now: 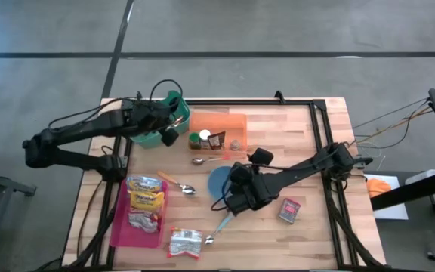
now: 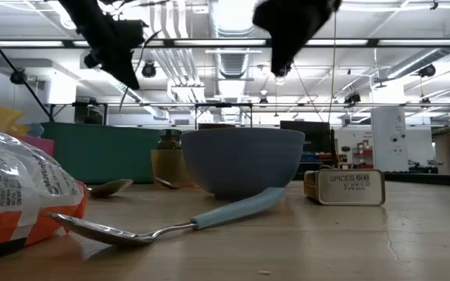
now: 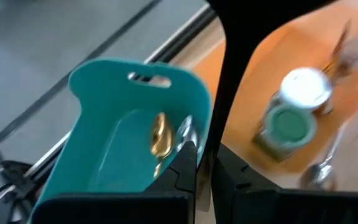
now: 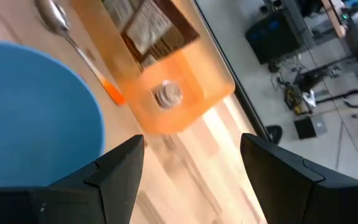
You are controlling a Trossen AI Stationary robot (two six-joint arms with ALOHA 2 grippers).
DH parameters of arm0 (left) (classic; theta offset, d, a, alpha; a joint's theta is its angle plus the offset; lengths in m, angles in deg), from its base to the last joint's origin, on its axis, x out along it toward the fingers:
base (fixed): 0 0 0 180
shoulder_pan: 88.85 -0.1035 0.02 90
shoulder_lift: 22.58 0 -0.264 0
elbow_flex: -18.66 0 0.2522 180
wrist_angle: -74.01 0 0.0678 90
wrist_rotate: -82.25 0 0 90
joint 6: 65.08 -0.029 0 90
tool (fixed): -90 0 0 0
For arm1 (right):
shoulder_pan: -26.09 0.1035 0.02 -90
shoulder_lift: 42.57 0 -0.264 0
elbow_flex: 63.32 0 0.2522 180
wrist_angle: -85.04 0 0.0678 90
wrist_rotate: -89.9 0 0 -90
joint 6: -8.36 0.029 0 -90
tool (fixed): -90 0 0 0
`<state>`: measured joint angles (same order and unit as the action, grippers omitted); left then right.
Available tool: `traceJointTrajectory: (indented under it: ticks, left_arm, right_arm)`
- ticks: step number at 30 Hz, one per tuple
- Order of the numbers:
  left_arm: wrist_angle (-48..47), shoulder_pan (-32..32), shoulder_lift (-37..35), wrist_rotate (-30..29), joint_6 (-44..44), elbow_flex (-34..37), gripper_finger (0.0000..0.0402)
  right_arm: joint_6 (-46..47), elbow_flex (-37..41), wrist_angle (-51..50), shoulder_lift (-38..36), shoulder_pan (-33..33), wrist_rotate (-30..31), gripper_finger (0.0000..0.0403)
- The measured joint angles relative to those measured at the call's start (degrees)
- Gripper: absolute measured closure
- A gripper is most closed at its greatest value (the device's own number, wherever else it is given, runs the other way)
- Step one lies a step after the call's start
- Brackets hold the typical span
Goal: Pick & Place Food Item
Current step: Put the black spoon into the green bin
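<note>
- Food packets (image 1: 145,198) lie stacked lengthwise in my pink tray (image 1: 120,223) at the table's front left; one more packet (image 1: 183,242) sits on the wood just beside it.
- Blue bowl (image 1: 219,181) near the table's centre: I cannot see what it holds.
- Orange bin (image 1: 225,125) holds spice jars (image 1: 205,140); the labels are unreadable.
- Teal caddy (image 3: 114,124) holds spoons (image 3: 159,134), partly hidden by my fingers.
- My right gripper (image 1: 238,198) hovers above the bowl's near edge, fingers spread, carrying nothing.
- My left gripper (image 1: 168,125) hangs over the caddy, fingers pressed together, empty.
- A spice tin (image 1: 290,210) lies right of the bowl.
</note>
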<state>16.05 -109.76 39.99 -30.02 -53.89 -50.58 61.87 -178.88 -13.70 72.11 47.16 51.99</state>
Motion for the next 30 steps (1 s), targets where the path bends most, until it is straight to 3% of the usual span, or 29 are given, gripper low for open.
traceJointTrajectory:
  ticks: [3,7,11,16,21,25,30]
  left_arm:
    - [-1.0,-2.5,2.1,0.5,-2.1,-0.6,0.0389]
    - [-3.4,-5.1,5.5,0.5,-3.0,-3.3,0.0389]
    - [-6.1,-6.9,9.1,0.7,-5.7,-6.4,0.0389]
    - [-13.2,-9.1,14.3,0.9,-8.5,-11.1,0.0389]
    - [-18.0,-11.1,18.9,0.9,-10.3,-12.5,0.0389]
    - [-19.5,-13.1,21.7,1.2,-13.0,-12.5,0.0389]
    - [-21.7,-15.7,25.5,5.7,-17.7,-12.5,0.0389]
  right_arm:
    - [2.2,4.0,1.0,-1.2,-1.0,0.4,0.0138]
    - [-1.2,9.7,11.2,-5.8,-2.9,0.3,0.0138]
    - [-12.7,19.3,30.5,-13.3,-2.8,-2.0,0.0138]
    - [-26.7,34.2,58.5,-24.3,-2.9,-12.2,0.0138]
    - [-30.9,45.6,78.3,-32.7,-2.8,-19.2,0.0138]
    - [-28.2,49.9,83.3,-37.3,-2.9,-19.4,0.0138]
    - [-26.3,52.6,84.3,-39.5,-2.8,-19.6,0.0138]
